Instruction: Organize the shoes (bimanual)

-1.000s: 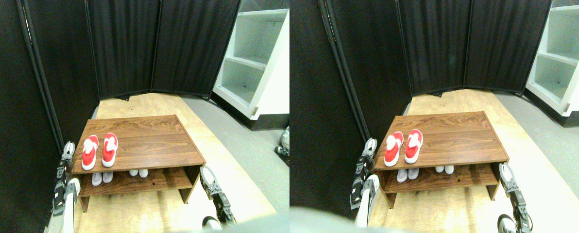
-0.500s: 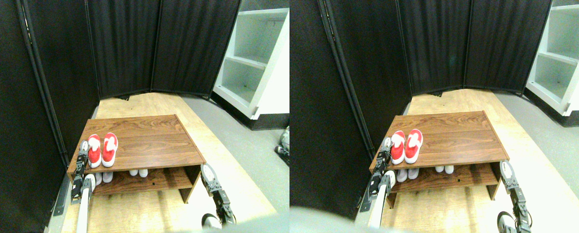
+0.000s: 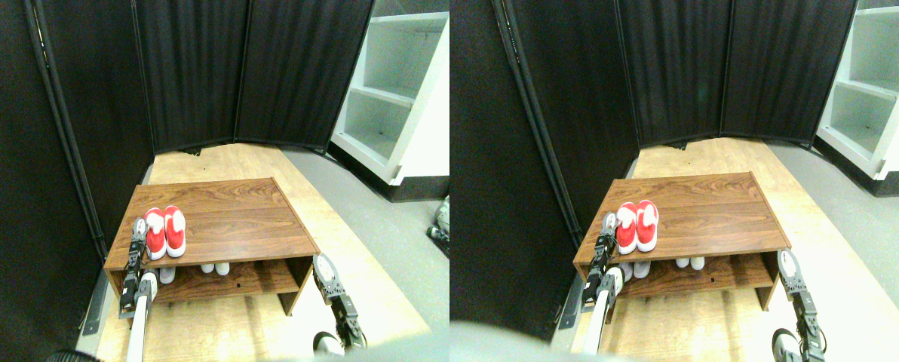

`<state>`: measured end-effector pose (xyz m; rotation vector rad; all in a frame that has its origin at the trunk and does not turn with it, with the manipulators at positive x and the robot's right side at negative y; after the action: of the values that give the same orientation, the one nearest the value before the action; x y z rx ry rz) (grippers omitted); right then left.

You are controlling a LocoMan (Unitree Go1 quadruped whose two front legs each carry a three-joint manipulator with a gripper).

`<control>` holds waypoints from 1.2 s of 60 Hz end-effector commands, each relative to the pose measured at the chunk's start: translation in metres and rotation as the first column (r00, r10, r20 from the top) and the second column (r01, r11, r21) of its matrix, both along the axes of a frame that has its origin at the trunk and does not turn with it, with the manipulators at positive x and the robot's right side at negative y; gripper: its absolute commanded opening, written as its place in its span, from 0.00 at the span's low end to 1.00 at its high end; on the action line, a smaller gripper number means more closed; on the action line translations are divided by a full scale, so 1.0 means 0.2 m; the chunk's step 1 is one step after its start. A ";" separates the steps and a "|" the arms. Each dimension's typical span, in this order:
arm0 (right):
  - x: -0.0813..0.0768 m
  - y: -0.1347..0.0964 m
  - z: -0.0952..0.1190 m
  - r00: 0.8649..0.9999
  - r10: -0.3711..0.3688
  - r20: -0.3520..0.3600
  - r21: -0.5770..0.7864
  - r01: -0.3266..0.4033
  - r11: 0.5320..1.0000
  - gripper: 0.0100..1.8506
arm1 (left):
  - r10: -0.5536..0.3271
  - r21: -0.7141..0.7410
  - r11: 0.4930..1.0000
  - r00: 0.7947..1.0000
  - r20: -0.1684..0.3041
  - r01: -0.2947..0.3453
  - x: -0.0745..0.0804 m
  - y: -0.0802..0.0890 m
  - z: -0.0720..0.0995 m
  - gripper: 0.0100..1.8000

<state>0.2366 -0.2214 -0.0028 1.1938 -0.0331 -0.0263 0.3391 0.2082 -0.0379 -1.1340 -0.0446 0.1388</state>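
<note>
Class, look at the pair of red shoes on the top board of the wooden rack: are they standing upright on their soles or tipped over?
Upright. Both red shoes sit side by side on the rack's top board, with their openings facing up.

The shoe rack [image 3: 223, 219] is showing dark wood grain with a smooth, faintly glossy top. The red shoes [image 3: 165, 232] near its front left corner are looking like matt cloth with white trim.

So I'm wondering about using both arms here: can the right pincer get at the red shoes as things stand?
Probably not without moving. The right pincer sits beside the rack's right end, while the red shoes stand at the top's far left, by the left pincer. The bare top between them is unobstructed.
</note>
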 end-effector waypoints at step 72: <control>0.02 0.09 0.02 0.998 0.059 0.005 -0.017 -0.059 0.998 0.00 | 0.008 0.021 1.000 0.986 0.168 -0.011 -0.83 0.10 0.06 0.00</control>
<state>0.2375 -0.2061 -0.0099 1.1992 0.0411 -0.0133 0.1705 0.2286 -0.0300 -1.1208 -0.1759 0.0789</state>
